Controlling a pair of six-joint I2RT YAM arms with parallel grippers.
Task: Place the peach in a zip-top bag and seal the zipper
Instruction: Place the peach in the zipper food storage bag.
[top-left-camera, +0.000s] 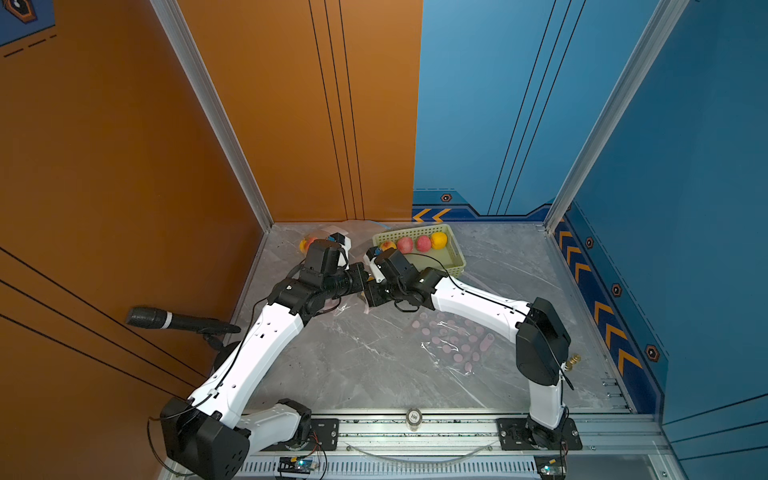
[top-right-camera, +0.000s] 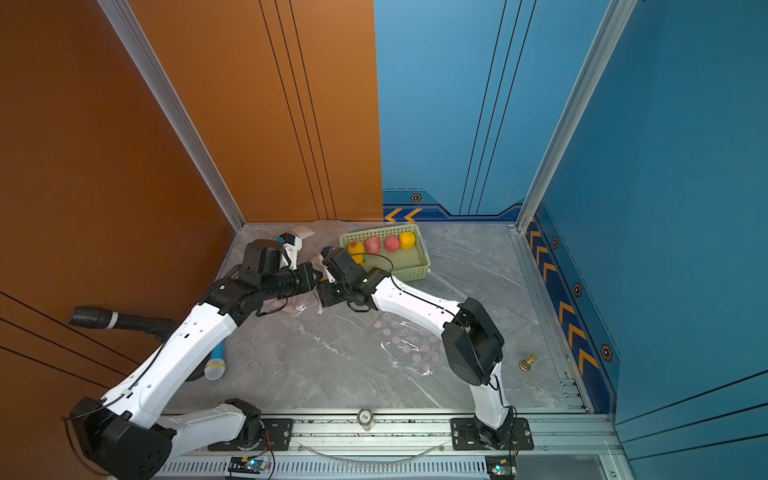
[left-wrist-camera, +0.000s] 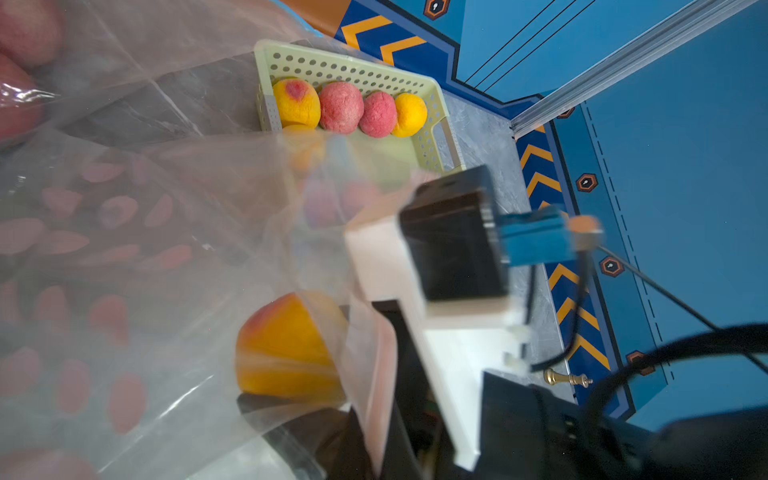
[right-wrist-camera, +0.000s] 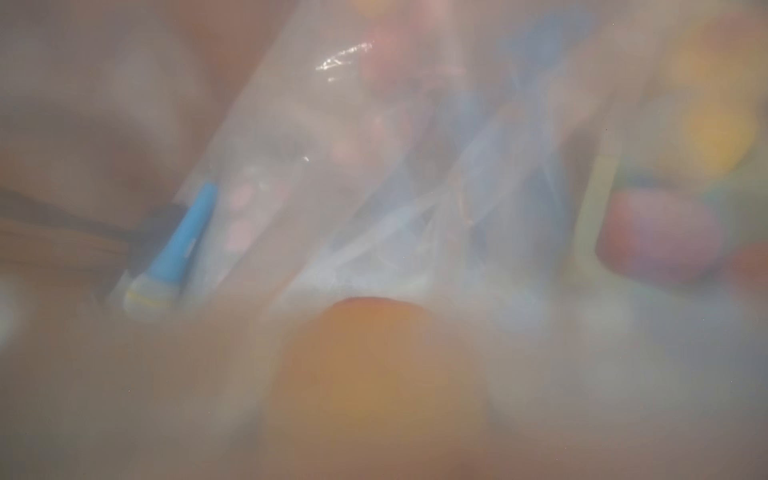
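Right gripper (left-wrist-camera: 316, 390) clamped on peach (left-wrist-camera: 286, 345): round, matte, orange-yellow. Red blush on side away from dark finger (left-wrist-camera: 286, 411) beneath. No clear long axis.
Zip-top bag (left-wrist-camera: 124, 249): clear crinkled film, pink oval print, draped over peach and between both grippers. Mouth direction: cannot tell.
Left gripper (top-left-camera: 360, 279) closed, just beside right gripper, fingertips hidden.
Beyond right gripper: pale green perforated basket (left-wrist-camera: 345, 68) holds row of peaches (left-wrist-camera: 340, 108) against far wall, on grey marbled surface (top-left-camera: 374, 374).

Peaches (top-left-camera: 413, 244) in basket (top-left-camera: 452, 269) at table's (top-left-camera: 365, 374) rear, bag (top-left-camera: 453, 345) before basket, microphone (top-left-camera: 166, 319) far left.
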